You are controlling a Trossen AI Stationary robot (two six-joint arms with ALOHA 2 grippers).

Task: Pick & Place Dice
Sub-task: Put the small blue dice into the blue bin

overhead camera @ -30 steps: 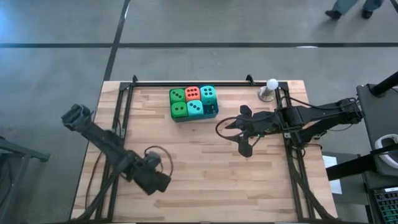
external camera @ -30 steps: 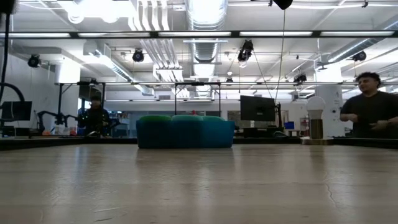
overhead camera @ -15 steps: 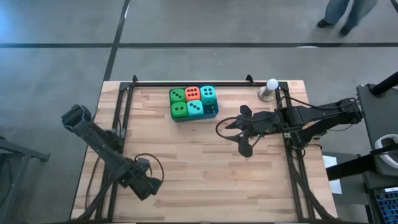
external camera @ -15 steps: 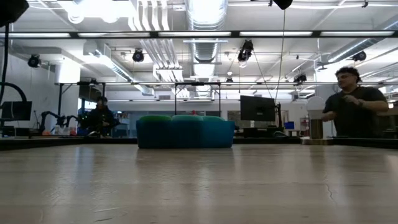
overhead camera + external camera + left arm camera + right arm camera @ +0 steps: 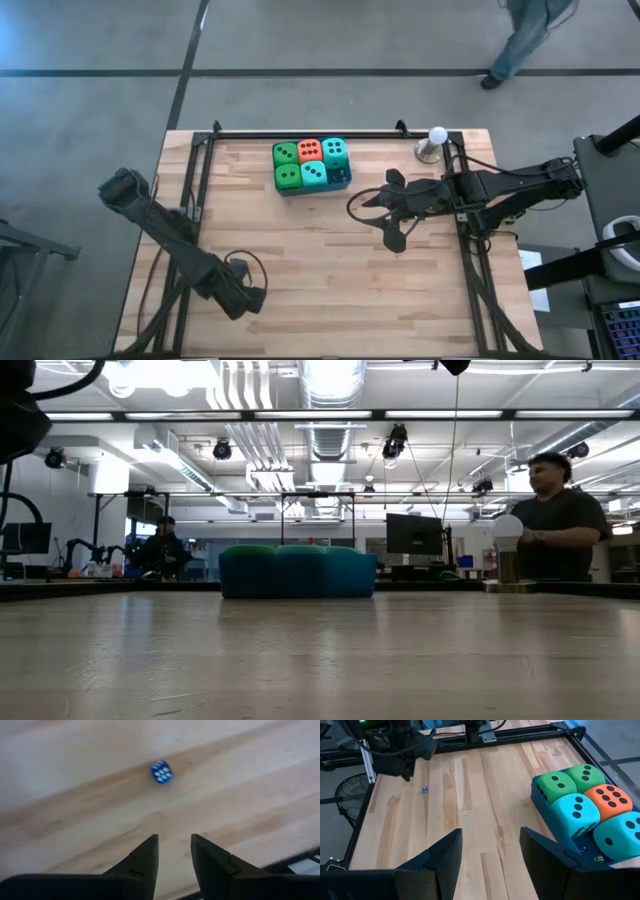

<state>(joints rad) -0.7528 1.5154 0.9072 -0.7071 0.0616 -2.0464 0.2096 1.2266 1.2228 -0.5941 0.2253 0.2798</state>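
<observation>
The left gripper, jaws slightly apart and empty, had drifted farther from the tray; the dice stayed put.

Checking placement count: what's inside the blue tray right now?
Blue tray holds five big dice: two green, one orange-red, two teal, plus a couple of tiny dice. One corner slot has only the tiny dice. The tray floor under the dice is covered.

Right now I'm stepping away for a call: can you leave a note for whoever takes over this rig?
Left gripper: jaws slightly apart, empty, over the table's left side, far from the blue tray.
Right gripper: jaws open, empty, just right of the tray.
Done: all five big dice and a couple of tiny ones sit in the tray.
Left: a tiny blue die to put in the tray. It lies loose on the wood by the left gripper.
</observation>
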